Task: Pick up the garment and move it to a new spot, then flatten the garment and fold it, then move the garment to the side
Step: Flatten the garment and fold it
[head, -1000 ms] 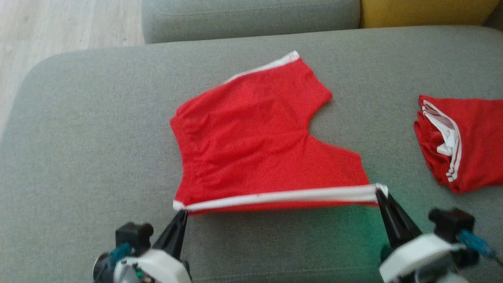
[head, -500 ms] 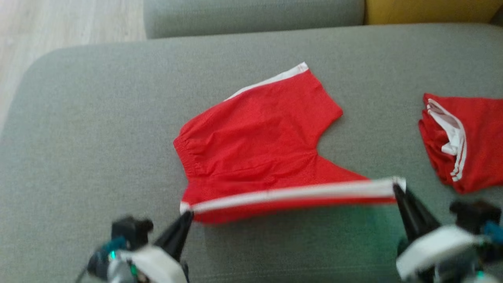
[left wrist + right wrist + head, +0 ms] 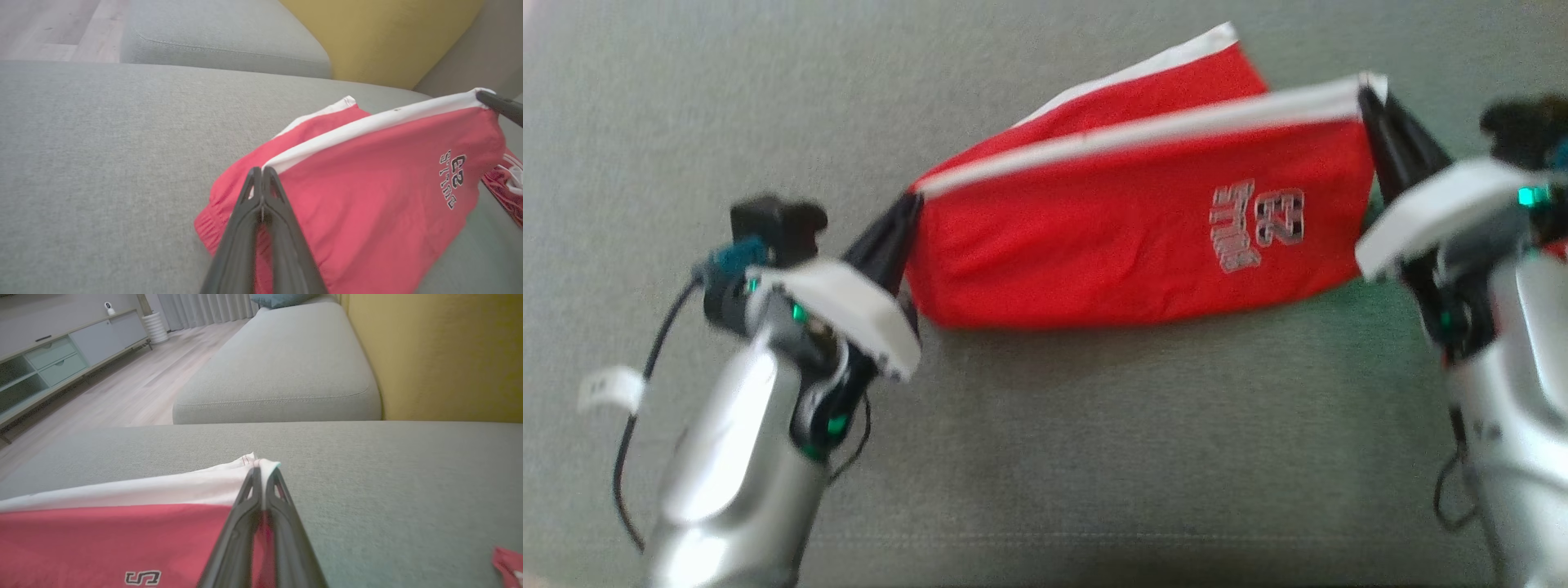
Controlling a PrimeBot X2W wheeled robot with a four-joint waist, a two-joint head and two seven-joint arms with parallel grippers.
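A grey sofa cushion point(image 3: 1094, 457) lies beneath the red shorts point(image 3: 1111, 237), held up taut by their white side stripe point(image 3: 1143, 131), with the far leg resting on the cushion. The left gripper point(image 3: 913, 200) is clamped on the stripe's waistband end and the right gripper point(image 3: 1364, 91) on its hem end. A printed logo point(image 3: 1258, 222) faces the camera.
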